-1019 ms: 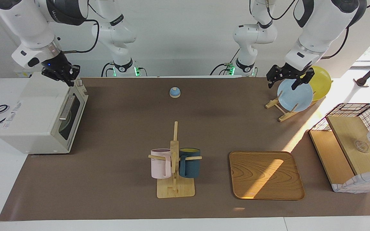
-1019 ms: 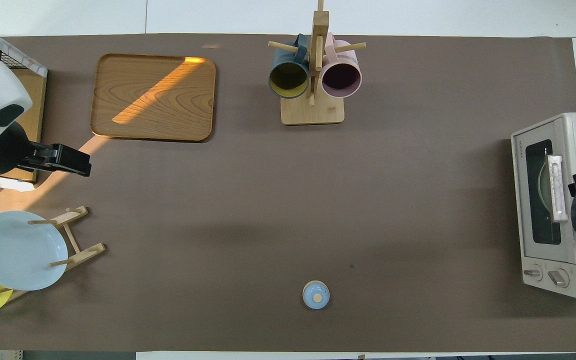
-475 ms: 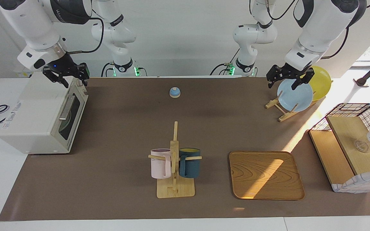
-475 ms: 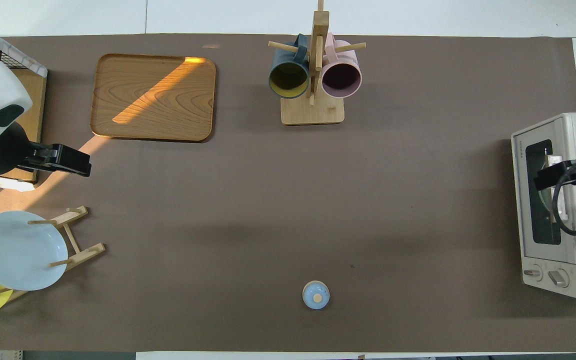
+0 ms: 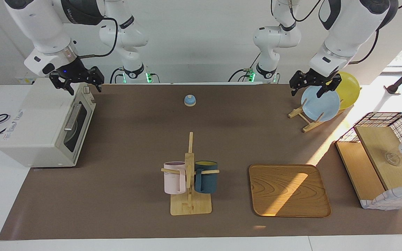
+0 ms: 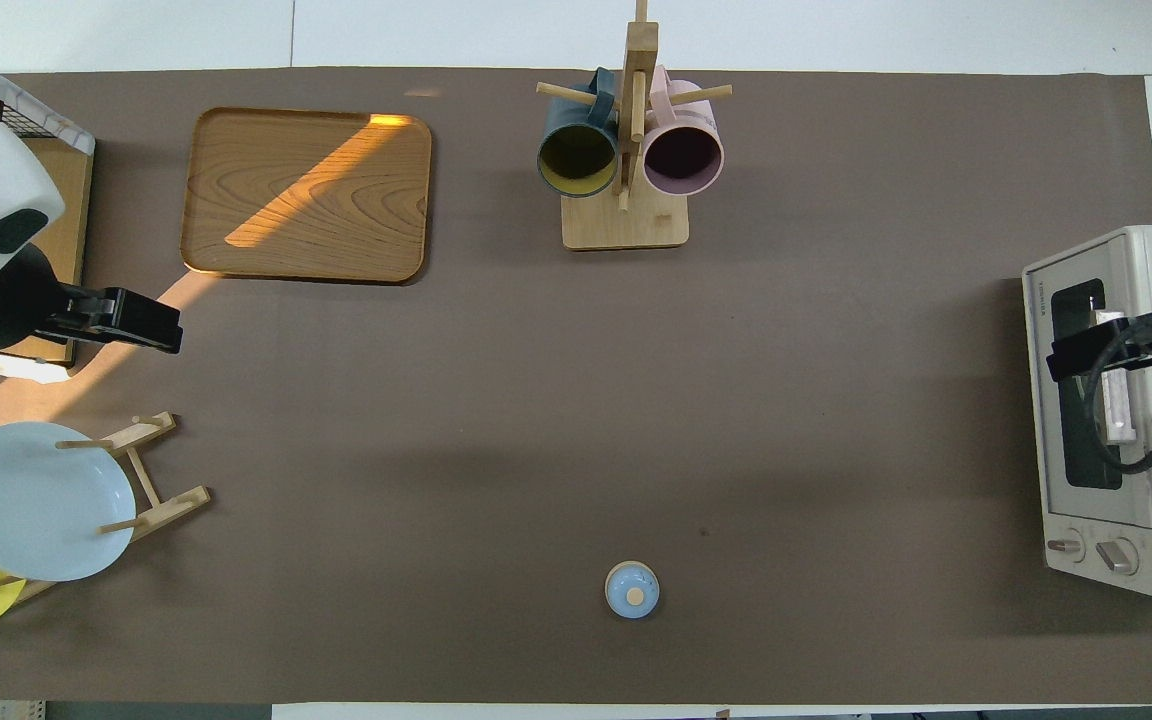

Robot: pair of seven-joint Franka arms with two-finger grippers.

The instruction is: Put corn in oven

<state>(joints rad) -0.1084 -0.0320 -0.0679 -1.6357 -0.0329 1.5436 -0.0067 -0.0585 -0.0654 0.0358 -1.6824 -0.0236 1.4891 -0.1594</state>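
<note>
The cream-white oven [image 5: 44, 125] [image 6: 1086, 250] stands at the right arm's end of the table, its dark glass door closed and the metal bar handle across it. The corn is out of view. My right gripper [image 5: 81, 87] [image 6: 1061, 358] hangs open and empty just above the oven's top front edge, over the door handle in the overhead view. My left gripper [image 5: 307, 91] [image 6: 161, 335] waits open and empty above the plate rack [image 5: 305, 120].
A mug rack [image 5: 190, 181] with a pink and a dark blue mug stands mid-table, with a wooden tray [image 5: 289, 191] beside it. A blue plate [image 5: 321, 104] and a yellow one sit in the plate rack. There are also a wire basket [image 5: 384, 157] and a small blue knobbed lid [image 5: 190, 100].
My right gripper has opened, lifted slightly and moved from the oven's top out over its door front. The left arm has not moved.
</note>
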